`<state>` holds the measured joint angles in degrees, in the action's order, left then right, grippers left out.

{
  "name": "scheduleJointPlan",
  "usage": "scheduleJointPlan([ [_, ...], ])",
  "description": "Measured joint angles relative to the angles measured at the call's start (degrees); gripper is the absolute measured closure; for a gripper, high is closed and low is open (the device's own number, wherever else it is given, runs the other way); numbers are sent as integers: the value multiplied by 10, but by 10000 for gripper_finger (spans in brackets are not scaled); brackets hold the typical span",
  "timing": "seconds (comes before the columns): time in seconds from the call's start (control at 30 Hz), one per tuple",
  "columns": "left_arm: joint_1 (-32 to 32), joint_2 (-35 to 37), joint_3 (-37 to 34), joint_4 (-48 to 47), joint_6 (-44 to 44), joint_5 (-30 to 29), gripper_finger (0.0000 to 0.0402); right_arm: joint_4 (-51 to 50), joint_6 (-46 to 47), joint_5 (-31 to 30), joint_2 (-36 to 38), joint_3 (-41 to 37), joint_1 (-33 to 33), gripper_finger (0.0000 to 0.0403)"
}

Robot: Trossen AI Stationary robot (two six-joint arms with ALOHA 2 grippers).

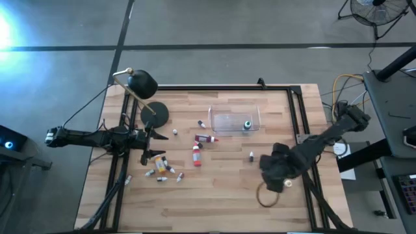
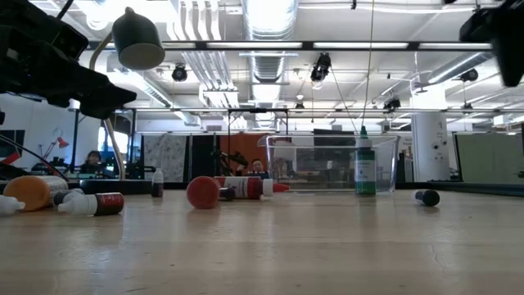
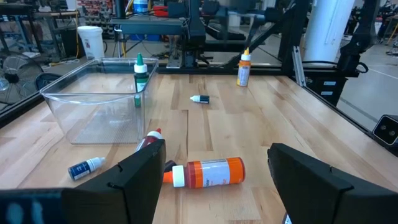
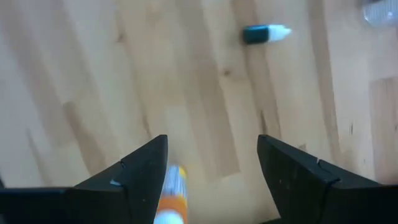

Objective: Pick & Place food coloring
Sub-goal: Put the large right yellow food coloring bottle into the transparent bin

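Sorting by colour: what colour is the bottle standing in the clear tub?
Green bottle, clearest in the left wrist view.

The left pincer [image 3: 214, 180] stands open over the bench [image 3: 249, 130], an orange bottle [image 3: 208, 172] lying on its side between its fingers. Beyond the orange bottle is a clear tub [image 3: 93, 102] holding an upright green bottle [image 3: 140, 79]. A small blue bottle [image 3: 85, 167] lies just beside the tub.

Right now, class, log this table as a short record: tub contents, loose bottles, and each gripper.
tub: clear tub, holding one upright green bottle
loose bottles: scattered on the wooden table left of and in front of the tub, most lying down
left gripper: open, empty, an orange bottle lying in front of it
right gripper: open, above bare wood, holding nothing
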<state>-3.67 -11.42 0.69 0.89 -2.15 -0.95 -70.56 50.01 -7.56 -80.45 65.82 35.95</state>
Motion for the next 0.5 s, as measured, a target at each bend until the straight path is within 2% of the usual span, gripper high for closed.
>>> scheduleJointPlan([
  [0.1, 0, 0, 0, 0, 0, 0, 145, -20, 2, 9, 22, -14, 52, 165],
  [0.27, 0, 0, 0, 0, 0, 0, 145, -33, 113, 16, 32, -30, 102, 165],
  [0.5, 0, 0, 0, 0, 0, 0, 145, -28, 91, 36, 17, -45, 140, 165],
])
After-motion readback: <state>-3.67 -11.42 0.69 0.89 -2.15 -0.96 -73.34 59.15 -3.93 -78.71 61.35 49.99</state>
